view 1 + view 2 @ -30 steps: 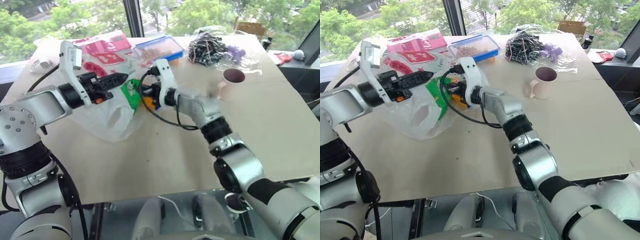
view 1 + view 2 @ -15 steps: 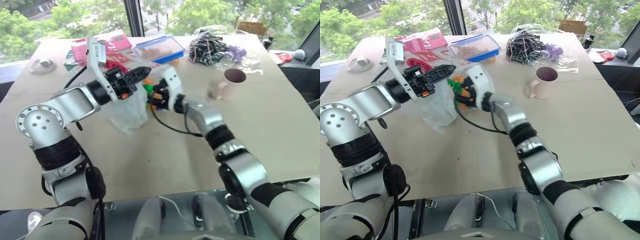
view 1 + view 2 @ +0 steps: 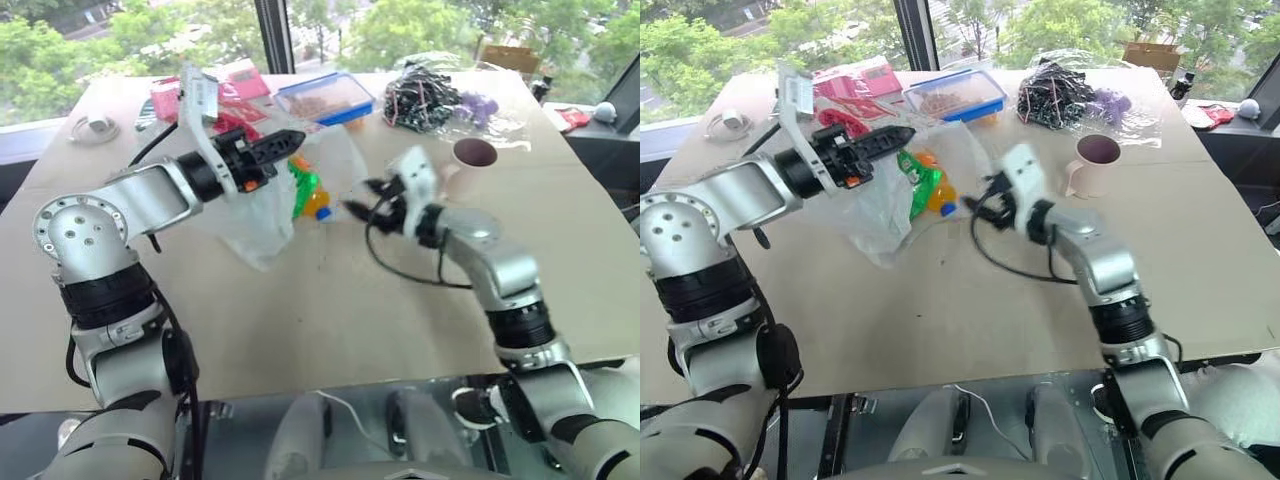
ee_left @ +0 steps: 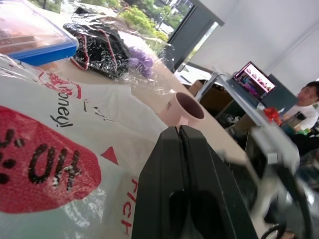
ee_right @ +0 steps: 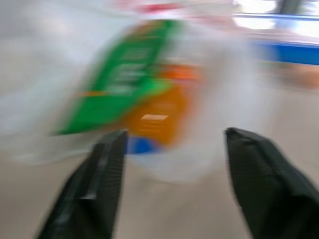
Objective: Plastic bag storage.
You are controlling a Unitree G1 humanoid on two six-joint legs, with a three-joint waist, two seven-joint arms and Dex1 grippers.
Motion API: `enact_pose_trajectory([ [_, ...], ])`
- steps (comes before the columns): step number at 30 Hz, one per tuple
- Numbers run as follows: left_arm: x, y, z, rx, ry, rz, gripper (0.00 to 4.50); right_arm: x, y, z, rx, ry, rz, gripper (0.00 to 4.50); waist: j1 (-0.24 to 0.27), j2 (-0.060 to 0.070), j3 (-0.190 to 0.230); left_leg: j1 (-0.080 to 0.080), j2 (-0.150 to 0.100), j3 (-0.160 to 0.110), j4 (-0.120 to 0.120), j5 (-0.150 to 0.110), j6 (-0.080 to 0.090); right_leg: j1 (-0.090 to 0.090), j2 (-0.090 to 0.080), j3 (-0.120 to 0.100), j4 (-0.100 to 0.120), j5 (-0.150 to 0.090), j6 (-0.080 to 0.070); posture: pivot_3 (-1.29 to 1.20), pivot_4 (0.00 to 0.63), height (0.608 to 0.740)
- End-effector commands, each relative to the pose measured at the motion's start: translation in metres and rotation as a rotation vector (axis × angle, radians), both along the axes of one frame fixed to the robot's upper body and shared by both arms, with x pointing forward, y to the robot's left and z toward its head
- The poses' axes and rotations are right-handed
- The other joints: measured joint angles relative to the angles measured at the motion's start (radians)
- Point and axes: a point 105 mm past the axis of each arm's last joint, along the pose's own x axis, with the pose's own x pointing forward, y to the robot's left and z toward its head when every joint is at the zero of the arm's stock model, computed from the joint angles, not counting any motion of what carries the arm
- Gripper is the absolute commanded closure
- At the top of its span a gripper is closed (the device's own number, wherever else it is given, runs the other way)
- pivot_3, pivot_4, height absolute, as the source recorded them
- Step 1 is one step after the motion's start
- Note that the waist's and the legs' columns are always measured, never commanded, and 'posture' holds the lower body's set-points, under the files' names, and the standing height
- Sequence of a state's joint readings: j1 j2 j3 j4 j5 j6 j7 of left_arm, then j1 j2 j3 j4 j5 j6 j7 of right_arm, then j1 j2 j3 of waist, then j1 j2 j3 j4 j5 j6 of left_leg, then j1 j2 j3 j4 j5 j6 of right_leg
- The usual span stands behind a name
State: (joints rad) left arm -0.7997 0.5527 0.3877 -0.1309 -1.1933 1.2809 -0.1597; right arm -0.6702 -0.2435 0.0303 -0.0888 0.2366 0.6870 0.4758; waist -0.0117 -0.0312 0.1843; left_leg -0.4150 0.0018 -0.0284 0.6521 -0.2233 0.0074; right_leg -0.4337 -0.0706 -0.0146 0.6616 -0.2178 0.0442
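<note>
Right claw, spread wide and empty, is seen at frame centre, with one thin translucent white plastic bag with red print just to its left on the beige counter. Left claw is pinched shut on the bag's upper edge, nearer it. Both claws are counted: two.

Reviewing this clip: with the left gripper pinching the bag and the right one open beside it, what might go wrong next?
1. The left gripper is shut on a thin fold of the plastic bag, which hangs lifted; the film may slip out or tear.
2. The green packet and orange item sit at the bag's open edge and may spill onto the table.
3. The right gripper is open near the pink cup; a swing could knock it.
</note>
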Motion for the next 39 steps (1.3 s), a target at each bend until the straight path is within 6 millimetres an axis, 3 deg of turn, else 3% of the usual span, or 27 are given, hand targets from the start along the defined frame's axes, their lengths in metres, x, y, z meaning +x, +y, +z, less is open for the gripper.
enact_pose_trajectory([
  [1,-0.004,-0.004,0.011,0.009,-0.076,0.0,4.5,0.009,-0.044,0.004,0.049,0.033,-0.252,0.02,0.001,0.0,0.0,0.0,0.0,0.0,0.0,0.0,0.0,0.0,0.0,0.0,0.0,0.0,0.0,0.0,0.15,0.74],
  [5,-0.002,-0.003,0.01,0.017,-0.083,0.014,4.5,0.013,-0.056,-0.01,0.105,0.126,-0.344,0.02,-0.009,0.0,0.0,0.001,0.001,0.002,0.0,-0.002,0.004,0.0,0.001,0.001,0.001,0.0,0.0,0.0,0.15,0.74],
  [11,-0.001,0.0,0.011,0.02,-0.091,0.028,4.5,0.016,-0.056,-0.01,0.203,0.162,-0.402,0.02,-0.005,0.0,0.0,0.001,0.001,0.002,0.0,-0.002,0.004,0.0,0.001,0.001,0.001,0.0,0.0,0.0,0.15,0.74],
  [19,-0.001,0.0,0.01,0.023,-0.091,0.037,4.5,0.043,-0.066,-0.029,0.226,0.162,-0.477,0.02,-0.005,0.0,0.0,0.001,0.0,0.003,0.0,-0.002,0.004,0.0,0.001,0.001,0.0,0.0,0.0,0.0,0.15,0.74],
  [22,-0.001,0.003,0.009,0.023,-0.09,0.048,4.5,0.056,-0.071,-0.033,0.224,0.135,-0.495,0.86,-0.008,0.0,0.0,0.001,0.0,0.003,0.0,-0.002,0.004,0.0,0.001,0.001,0.0,0.0,0.0,0.0,0.15,0.74],
  [24,-0.001,0.004,0.01,0.023,-0.09,0.053,4.5,0.062,-0.073,-0.033,0.216,0.115,-0.495,1.89,-0.008,0.0,0.0,0.001,0.001,0.003,0.0,-0.002,0.004,0.0,0.001,0.001,0.0,0.0,0.0,0.0,0.15,0.74],
  [26,-0.001,0.008,0.01,0.023,-0.089,0.068,4.5,0.067,-0.07,-0.028,0.209,0.076,-0.471,2.65,-0.009,0.0,0.0,0.001,0.001,0.004,0.0,-0.002,0.004,0.0,0.001,0.001,0.0,0.0,0.0,0.0,0.15,0.74],
  [27,0.0,0.01,0.011,0.021,-0.088,0.074,4.5,0.069,-0.069,-0.027,0.198,0.059,-0.458,3.28,-0.01,0.0,0.0,0.001,0.001,0.004,0.0,-0.002,0.004,0.0,0.001,0.001,0.0,0.0,0.0,0.0,0.15,0.74],
  [30,0.0,0.012,0.011,0.018,-0.086,0.083,4.5,0.069,-0.062,-0.026,0.168,0.025,-0.407,4.46,-0.017,0.0,0.0,0.001,0.001,0.004,0.0,-0.002,0.004,0.0,0.001,0.001,0.0,0.0,0.0,0.0,0.15,0.74],
  [39,0.001,0.012,0.01,0.008,-0.084,0.091,4.5,0.049,-0.037,-0.025,0.161,-0.01,-0.231,4.46,-0.021,0.0,0.0,0.001,0.001,0.002,0.0,-0.002,0.004,0.0,0.001,0.001,0.0,0.0,0.0,0.0,0.15,0.74],
])
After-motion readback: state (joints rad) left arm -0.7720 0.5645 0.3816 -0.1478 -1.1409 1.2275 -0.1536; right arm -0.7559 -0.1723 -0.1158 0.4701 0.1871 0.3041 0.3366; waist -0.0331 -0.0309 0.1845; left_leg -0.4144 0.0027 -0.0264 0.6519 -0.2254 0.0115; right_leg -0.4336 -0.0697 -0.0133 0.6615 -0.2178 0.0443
